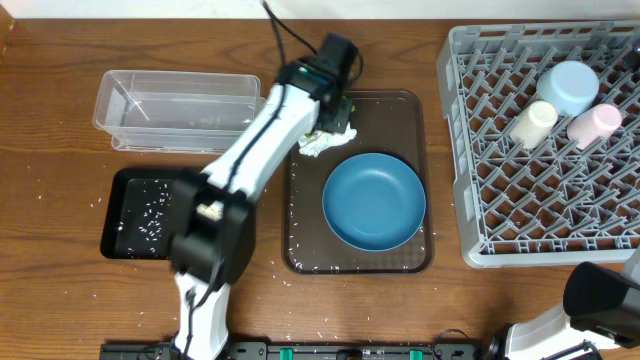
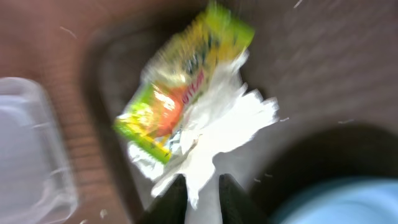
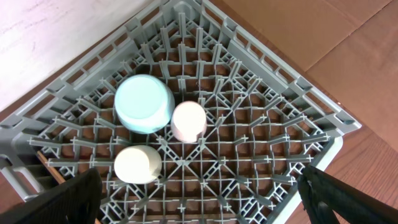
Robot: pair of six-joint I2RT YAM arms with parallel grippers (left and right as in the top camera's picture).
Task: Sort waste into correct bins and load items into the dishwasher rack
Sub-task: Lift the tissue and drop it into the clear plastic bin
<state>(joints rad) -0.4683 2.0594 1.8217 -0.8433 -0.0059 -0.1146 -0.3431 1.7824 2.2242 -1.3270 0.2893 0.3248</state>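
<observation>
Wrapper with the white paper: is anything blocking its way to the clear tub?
Nothing visible does. The wrapper is at the brown tray corner, under the left gripper; only bare table separates that tray from the clear tub.

Overhead, the light's bright and even from above, everything crisp except the blurred left arm. Just a soft shadow under the clear tub and small glints along its rim. Left wrist view now: heavy motion blur, the wrapper smeared into streaks, the tub a pale haze at the edge. Right wrist view's sharp, the rack evenly lit, the top-left corner washed pale.
</observation>
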